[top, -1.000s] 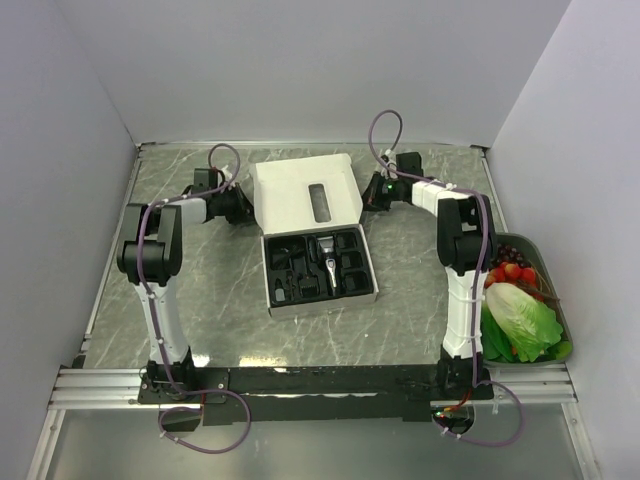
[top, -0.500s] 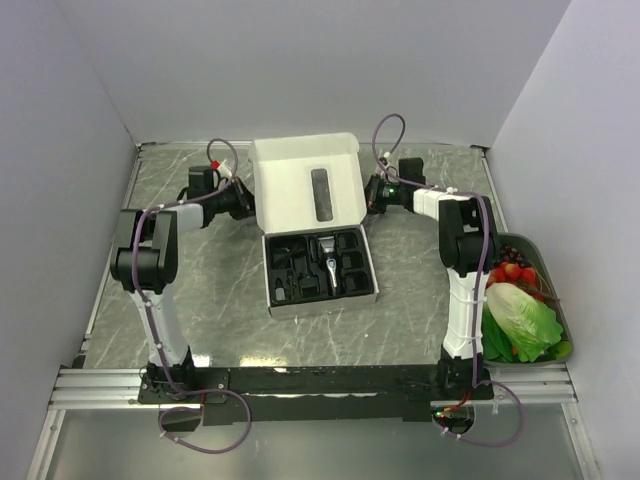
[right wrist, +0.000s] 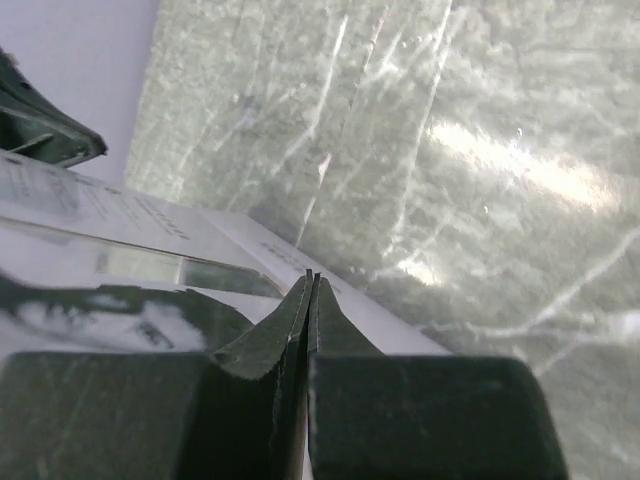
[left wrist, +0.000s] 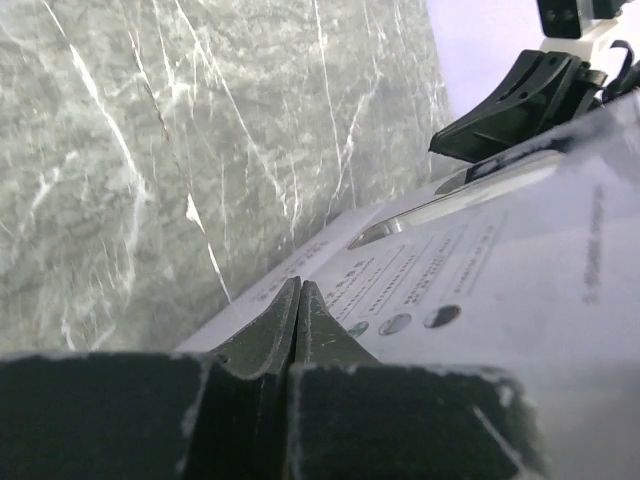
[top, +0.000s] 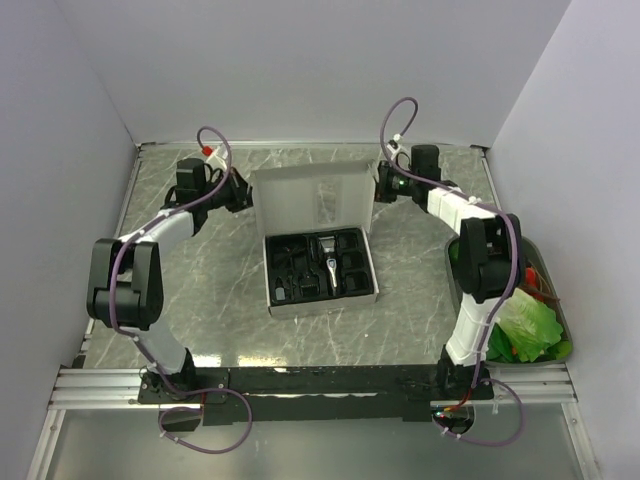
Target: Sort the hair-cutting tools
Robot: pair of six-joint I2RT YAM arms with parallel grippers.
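- Near the middle of the table (top: 200, 300), seen from above, the hair clipper (top: 326, 254) lay in the black tray (top: 268, 272) of the white box (top: 320, 305).
- Its long axis ran from 12 to 6 o'clock, with the silver head toward 12, facing away from the arm bases.
- It looked slim and mostly silvery.
- Small black attachments (top: 352, 262) sat in the tray pockets at 3 and 9 o'clock of the clipper; their outlines merged with the dark tray.
- At 12 o'clock of the tray the lid (top: 312, 200) stood raised, tilted back, its printed face and narrow window showing in both wrist views.
- The left gripper (top: 245, 196) sat at the lid's 9 o'clock edge with its fingers (left wrist: 270, 335) clenched flat together; whether thin card lay between them could not be told.
- The right gripper (top: 378, 186) sat at the lid's 3 o'clock edge, fingers (right wrist: 335, 320) likewise pressed tight, tips at the lid's edge.
- Nothing covered the tray from above.
- At 4 o'clock of the table, behind the right arm, a dark bin (top: 566, 348) held a leafy green vegetable (top: 530, 322).
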